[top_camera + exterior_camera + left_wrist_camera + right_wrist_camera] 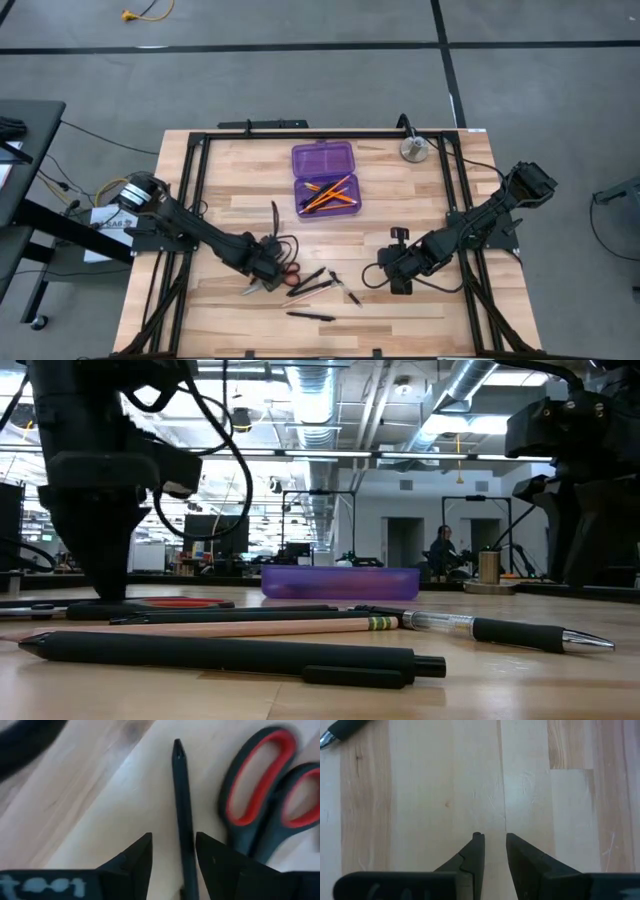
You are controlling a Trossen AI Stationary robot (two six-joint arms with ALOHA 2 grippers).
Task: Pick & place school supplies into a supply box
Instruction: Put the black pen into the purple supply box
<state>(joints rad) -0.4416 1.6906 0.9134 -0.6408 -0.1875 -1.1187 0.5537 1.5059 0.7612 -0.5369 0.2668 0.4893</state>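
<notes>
- Left gripper [172,855], low over the near-left part of the light wooden table [240,200], stands with its dark fingers parted around a slim black pen [183,815]; the pen lies between the jaws, but whether they already pinch it I cannot tell.
- Just beside that pen lie the red-and-black-handled scissors [260,800], flat on the wood and not held.
- Right gripper [494,845] hovers over bare wood at the near-right of the table, its fingers a little apart and grasping nothing; one dark pen tip [340,730] shows at the edge of its wrist view.
- Done so far, judging by the layout: the small translucent purple plastic box [324,178] sits open at the middle of the far half of the table, with several thin orange pencils [328,192] and what looks like a dark pen in its nearer half.
- Left to do: the scissors, the pen at the left gripper, a loose cluster of pens and a wooden pencil [240,625] beside them, and a separate black pen [310,316] nearest the front edge are all on the table, well apart from the box.
- My estimate is roughly half done, with the current step being the pickup of the black pen.
- Round silver metal disc [414,150] stands near the far-right corner, apart from everything.
</notes>
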